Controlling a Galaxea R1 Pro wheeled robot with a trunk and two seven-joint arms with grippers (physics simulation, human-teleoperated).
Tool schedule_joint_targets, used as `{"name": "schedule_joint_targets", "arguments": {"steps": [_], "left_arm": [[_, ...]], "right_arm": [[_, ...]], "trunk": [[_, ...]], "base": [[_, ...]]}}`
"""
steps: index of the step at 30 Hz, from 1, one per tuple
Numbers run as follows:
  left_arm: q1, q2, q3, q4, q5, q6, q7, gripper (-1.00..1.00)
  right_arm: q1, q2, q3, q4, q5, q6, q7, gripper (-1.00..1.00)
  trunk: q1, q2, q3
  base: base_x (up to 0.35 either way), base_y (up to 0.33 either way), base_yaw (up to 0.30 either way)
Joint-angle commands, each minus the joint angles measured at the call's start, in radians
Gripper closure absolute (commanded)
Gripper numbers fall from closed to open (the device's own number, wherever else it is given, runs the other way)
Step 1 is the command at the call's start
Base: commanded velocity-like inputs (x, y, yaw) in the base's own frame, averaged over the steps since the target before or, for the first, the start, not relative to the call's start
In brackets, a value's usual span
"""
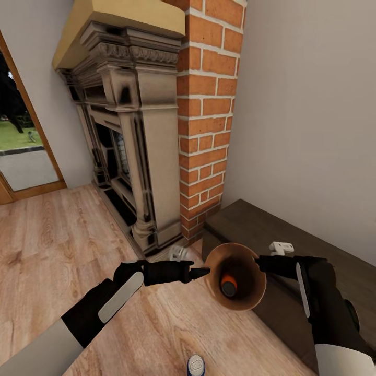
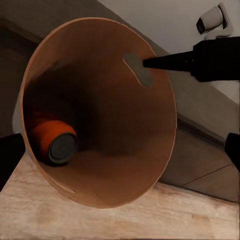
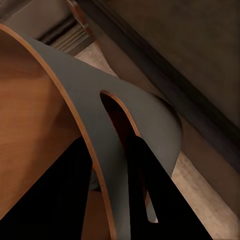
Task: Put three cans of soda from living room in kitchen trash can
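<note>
The copper trash can [image 1: 245, 300] hangs tilted beside a dark cabinet, its mouth turned up towards the head camera. An orange soda can [image 1: 228, 285] lies inside on its side, grey top showing [image 2: 55, 141]. My right gripper [image 1: 259, 262] is shut on the bin's right rim, one finger [image 3: 150, 195] inside the mouth and the other outside the wall. My left gripper [image 1: 201, 271] is at the left rim, open, its fingers [image 2: 10, 160] spread wide. A blue soda can [image 1: 196, 365] stands on the floor near me. The third can is out of view.
A stone fireplace [image 1: 130, 130] and a red brick chimney [image 1: 206, 115] rise ahead. The low dark wooden cabinet [image 1: 292, 235] runs along the right wall. A glass door [image 1: 23, 151] is at the left.
</note>
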Motion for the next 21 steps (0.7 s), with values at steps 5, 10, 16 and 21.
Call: {"name": "schedule_joint_targets", "arguments": {"steps": [5,10,16,21], "left_arm": [[0.005,-0.028,0.010,-0.007,0.019,-0.012,-0.001,-1.00],[0.006,-0.057,0.011,0.007,0.047,-0.013,-0.001,-1.00],[0.006,-0.056,0.011,0.012,0.047,-0.013,-0.001,-1.00],[0.006,-0.046,0.012,0.012,0.043,-0.005,-0.004,-1.00]], "right_arm": [[0.000,-0.020,-0.019,0.002,-0.038,0.002,0.018,1.00],[0.000,-0.018,-0.021,0.001,-0.035,0.002,0.021,1.00],[0.000,-0.021,-0.020,0.002,-0.038,0.002,0.021,1.00],[0.000,-0.022,-0.019,0.002,-0.039,0.002,0.021,1.00]], "trunk": [[0.000,0.000,0.000],[0.000,0.000,0.000],[0.000,0.000,0.000],[0.000,0.000,0.000]], "base": [[0.000,0.000,0.000],[0.000,0.000,0.000],[0.000,0.000,0.000],[0.000,0.000,0.000]]}}
